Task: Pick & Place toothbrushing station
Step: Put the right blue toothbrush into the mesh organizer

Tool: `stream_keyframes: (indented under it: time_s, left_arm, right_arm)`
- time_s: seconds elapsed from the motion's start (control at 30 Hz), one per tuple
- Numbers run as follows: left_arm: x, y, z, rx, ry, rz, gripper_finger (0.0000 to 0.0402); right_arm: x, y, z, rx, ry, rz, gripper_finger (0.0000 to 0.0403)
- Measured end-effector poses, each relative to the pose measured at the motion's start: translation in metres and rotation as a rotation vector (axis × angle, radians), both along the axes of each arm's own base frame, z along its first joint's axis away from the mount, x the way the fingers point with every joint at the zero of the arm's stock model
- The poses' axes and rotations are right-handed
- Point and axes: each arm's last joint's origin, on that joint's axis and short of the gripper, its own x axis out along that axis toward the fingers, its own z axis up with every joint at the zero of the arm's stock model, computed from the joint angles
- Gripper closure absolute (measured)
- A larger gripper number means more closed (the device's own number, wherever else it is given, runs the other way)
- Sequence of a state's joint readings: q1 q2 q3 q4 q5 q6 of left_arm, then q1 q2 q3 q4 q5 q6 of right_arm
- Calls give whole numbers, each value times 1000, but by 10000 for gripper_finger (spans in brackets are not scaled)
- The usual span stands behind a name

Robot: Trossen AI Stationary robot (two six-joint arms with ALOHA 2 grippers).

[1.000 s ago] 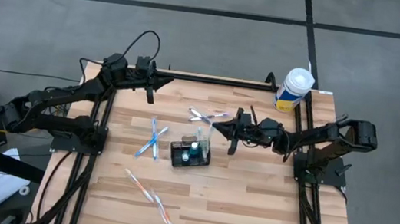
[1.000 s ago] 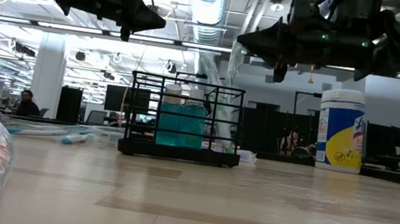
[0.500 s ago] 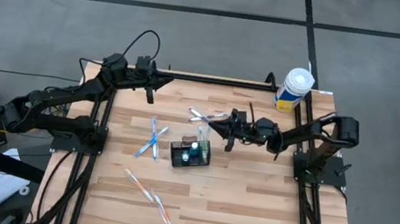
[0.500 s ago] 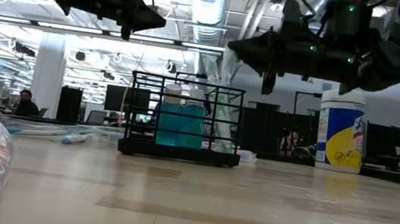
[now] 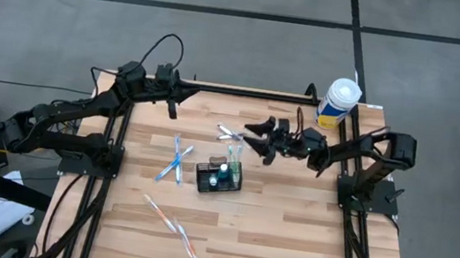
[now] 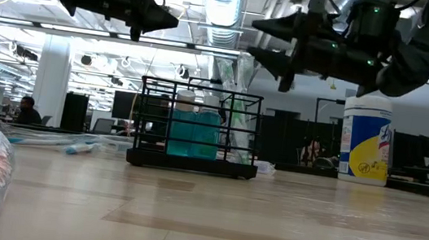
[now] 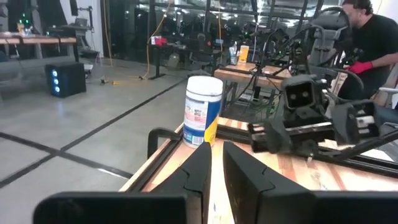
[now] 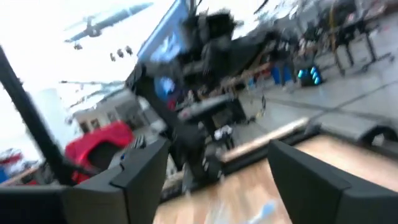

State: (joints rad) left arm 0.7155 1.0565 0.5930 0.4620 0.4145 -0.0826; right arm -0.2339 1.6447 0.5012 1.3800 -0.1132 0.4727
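Observation:
The toothbrushing station (image 5: 219, 177), a small black wire basket, stands on its base at the table's middle; it also shows in the low view (image 6: 195, 130). Two blue bottles (image 6: 193, 132) and two clear-wrapped toothbrushes (image 5: 232, 157) stand in it. My right gripper (image 5: 254, 139) hovers open just to the right of and beyond the basket, above its top (image 6: 259, 40), with nothing between its fingers (image 8: 137, 177). At the far left edge, high above the table, my left gripper (image 5: 191, 95) points level, shut and empty (image 7: 216, 171).
Wrapped toothbrushes lie flat left of the basket (image 5: 174, 159), beyond it (image 5: 238, 134) and toward the near edge (image 5: 175, 222). A white-and-yellow wipes tub (image 5: 338, 100) stands at the far right corner. A person (image 7: 367, 37) is in the room behind.
My right gripper has opened wide from shut. It has shifted a little toward the table's left and far edges, and its fingers have rolled and tipped upward. The basket and its contents have stayed put.

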Motion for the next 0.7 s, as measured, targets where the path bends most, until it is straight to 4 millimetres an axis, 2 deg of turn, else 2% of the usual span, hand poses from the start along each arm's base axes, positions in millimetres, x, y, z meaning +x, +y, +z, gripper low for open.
stream_keyframes:
  time_s: [0.17, 0.3, 0.4, 0.5, 0.7]
  left_arm:
    - [-2, -1, 14, 65, -118, 2, 358]
    - [-8, -4, 27, 120, -189, 68, 355]
    - [-11, -6, 31, 115, -213, 103, 358]
    - [-12, -6, 31, 100, -225, 125, 364]
    - [-10, -2, 27, -22, -252, 187, 382]
  right_arm:
    - [3, -20, 17, 125, -77, -32, 129]
    - [1, -35, 19, 277, -99, -39, 129]
    - [1, -38, 14, 350, -70, -34, 129]
    - [3, -38, 20, 396, -91, 49, 129]
    - [9, -44, 30, 440, -114, 56, 129]
